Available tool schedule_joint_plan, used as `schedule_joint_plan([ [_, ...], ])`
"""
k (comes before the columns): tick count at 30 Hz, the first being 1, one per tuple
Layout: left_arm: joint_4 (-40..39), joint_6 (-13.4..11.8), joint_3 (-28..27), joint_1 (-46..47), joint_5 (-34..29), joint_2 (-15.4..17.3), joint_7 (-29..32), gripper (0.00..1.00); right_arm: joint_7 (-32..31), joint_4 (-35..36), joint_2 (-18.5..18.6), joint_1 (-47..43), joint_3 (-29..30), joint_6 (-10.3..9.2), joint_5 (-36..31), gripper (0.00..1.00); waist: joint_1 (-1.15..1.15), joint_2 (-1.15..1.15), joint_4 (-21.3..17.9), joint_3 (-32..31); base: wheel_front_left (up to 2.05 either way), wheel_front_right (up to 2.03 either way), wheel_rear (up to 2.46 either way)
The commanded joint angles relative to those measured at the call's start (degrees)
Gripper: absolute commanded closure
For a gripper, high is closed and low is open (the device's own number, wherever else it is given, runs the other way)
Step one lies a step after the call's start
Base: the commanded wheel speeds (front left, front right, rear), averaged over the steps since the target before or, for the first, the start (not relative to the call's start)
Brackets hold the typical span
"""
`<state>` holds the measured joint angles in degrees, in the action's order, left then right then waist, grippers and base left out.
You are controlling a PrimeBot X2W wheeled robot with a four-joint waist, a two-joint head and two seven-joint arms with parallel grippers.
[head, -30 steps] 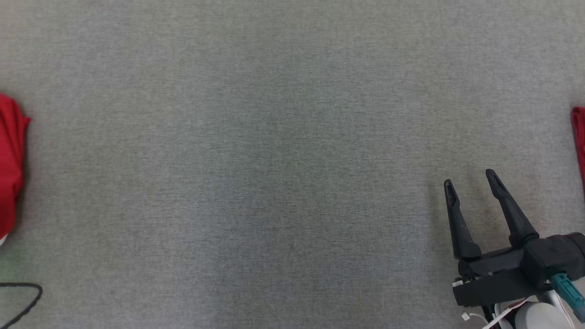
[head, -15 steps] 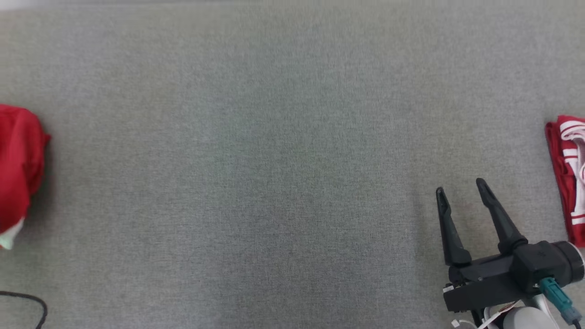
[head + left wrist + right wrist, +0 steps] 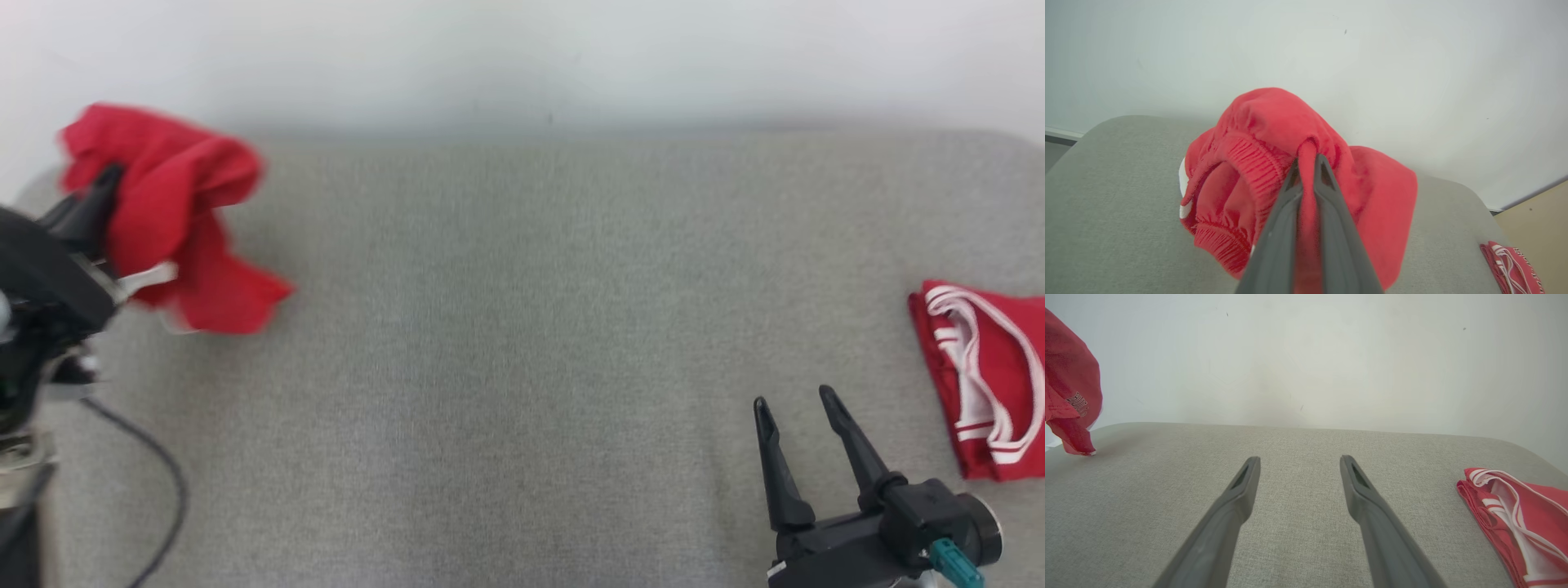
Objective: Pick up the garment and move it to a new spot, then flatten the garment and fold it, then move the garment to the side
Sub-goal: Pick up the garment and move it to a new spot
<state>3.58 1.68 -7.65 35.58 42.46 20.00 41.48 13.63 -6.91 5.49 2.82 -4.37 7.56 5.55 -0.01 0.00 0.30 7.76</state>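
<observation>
The garment (image 3: pixel 175 212) is a bunched red piece with an elastic waistband, hanging at the table's far left corner. My left gripper (image 3: pixel 106 180) is shut on it. In the left wrist view the two fingers (image 3: pixel 1331 228) pinch a fold of the garment (image 3: pixel 1249 163), and its lower end hangs down to about the cushion. The right wrist view catches the garment (image 3: pixel 1069 388) at its left edge, with dark lettering on it. My right gripper (image 3: pixel 793 400) stands open at the lower right over bare fabric, with nothing between the right gripper's (image 3: pixel 1300 460) fingers.
A second red garment with white stripes (image 3: pixel 988 376) lies folded at the right edge of the grey padded table (image 3: pixel 522 343). A black cable (image 3: pixel 163 482) trails at the lower left. A pale wall (image 3: pixel 522 57) runs behind the table's far edge.
The head camera has tilted up, bringing the far edge and wall into view. My left gripper has come into view shut on the red garment, which is now lifted. The right gripper stays open.
</observation>
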Motion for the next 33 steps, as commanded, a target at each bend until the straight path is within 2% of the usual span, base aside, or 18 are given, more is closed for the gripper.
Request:
schedule_joint_plan([
  [1,-0.6,0.5,0.5,0.7,0.6,-0.8,-0.5,1.00,0.3,-0.1,-0.2,-0.9,0.0,-0.13,0.1,0.00,0.01,0.00,-1.4,-5.2,0.00,0.00,0.00],
  [10,-7.4,3.0,9.0,-0.4,2.4,-10.1,-3.1,1.00,-0.3,0.4,-0.4,-2.8,-0.6,-0.13,0.2,0.00,0.01,0.00,-6.2,-8.1,0.00,0.00,0.00],
  [15,-6.4,3.7,14.6,-3.9,3.3,-15.0,-6.4,1.00,-0.8,0.7,-0.5,-2.9,-1.5,-0.13,0.4,0.00,0.01,0.00,-9.3,-7.6,0.00,0.00,0.00],
  [19,-1.9,3.6,18.5,-6.7,2.8,-16.4,-9.9,1.00,-0.8,0.7,-0.7,-2.3,-2.6,-0.13,0.8,0.00,0.01,0.00,-12.4,-6.6,0.00,0.00,0.00],
  [24,6.6,2.0,22.8,-9.1,1.2,-17.0,-16.1,1.00,-0.7,0.3,-0.8,-2.1,-3.2,-0.13,1.0,0.00,0.01,0.00,-15.5,-4.9,0.00,0.00,0.00],
  [28,17.0,0.7,27.1,-9.8,-1.3,-17.0,-22.1,1.00,-0.4,0.3,-1.0,-1.9,-2.9,-0.13,1.1,0.00,0.01,0.00,-16.8,-3.8,0.00,0.00,0.00],
  [31,21.1,-0.1,28.4,-9.4,-3.0,-17.1,-24.6,1.00,-0.5,0.3,-0.9,-1.6,-2.6,-0.13,1.2,0.00,0.01,0.00,-16.9,-3.7,0.00,0.00,0.00],
  [32,22.8,-0.3,29.1,-9.1,-3.7,-17.1,-26.1,0.44,-0.5,0.3,-0.8,-1.6,-2.4,-0.13,1.3,0.00,0.01,0.00,-16.8,-3.8,0.00,0.00,0.00],
  [33,24.8,-0.6,29.7,-8.9,-4.1,-17.1,-27.2,0.00,-0.5,0.3,-0.6,-1.6,-2.2,-0.13,1.3,0.00,0.01,0.00,-16.6,-4.0,0.00,0.00,0.00],
])
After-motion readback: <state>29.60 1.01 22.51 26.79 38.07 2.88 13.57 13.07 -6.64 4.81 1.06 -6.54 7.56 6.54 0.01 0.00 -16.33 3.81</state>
